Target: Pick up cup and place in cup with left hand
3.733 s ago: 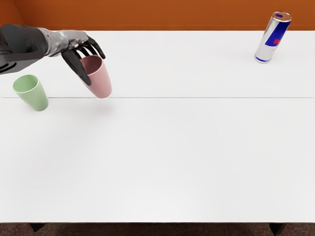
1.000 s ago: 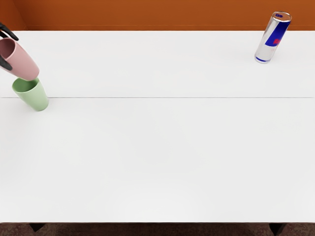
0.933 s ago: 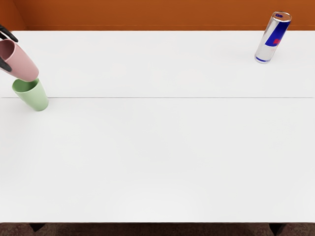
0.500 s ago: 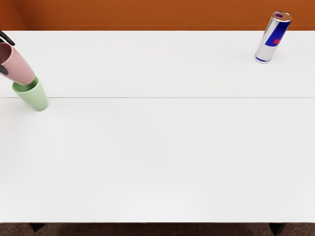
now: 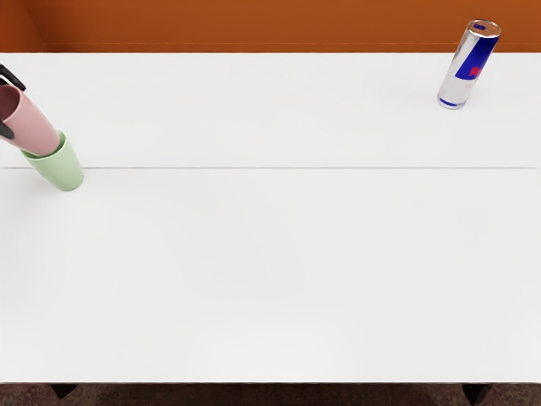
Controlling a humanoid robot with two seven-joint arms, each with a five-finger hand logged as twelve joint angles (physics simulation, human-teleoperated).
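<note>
From where I stand, the pink cup [image 5: 32, 123] is up off the tabletop [image 5: 270, 271], its lower end at the mouth of the green cup [image 5: 64, 171]. The left robot hand [image 5: 12, 78] shows only in part, above and to the left of the green cup, with dark fingers on either side of the pink cup near its rim; I take that as a pinch around it. The coming move turns on how the two cups line up. The pink cup's long axis slants from an open top, up and left of the green cup, down towards that mouth, and it looks to lean somewhat more than the green cup does. I can't tell how deep its base sits or whether the walls touch. My guess is that the nesting is just starting: the move needs a small straightening, then a push down along the green cup's axis before letting go. The green cup's own rim is the likeliest snag, as a base catching there could tip it. The Red Bull can [image 5: 467, 68] stands well to the right of the green cup, out of the way.
</note>
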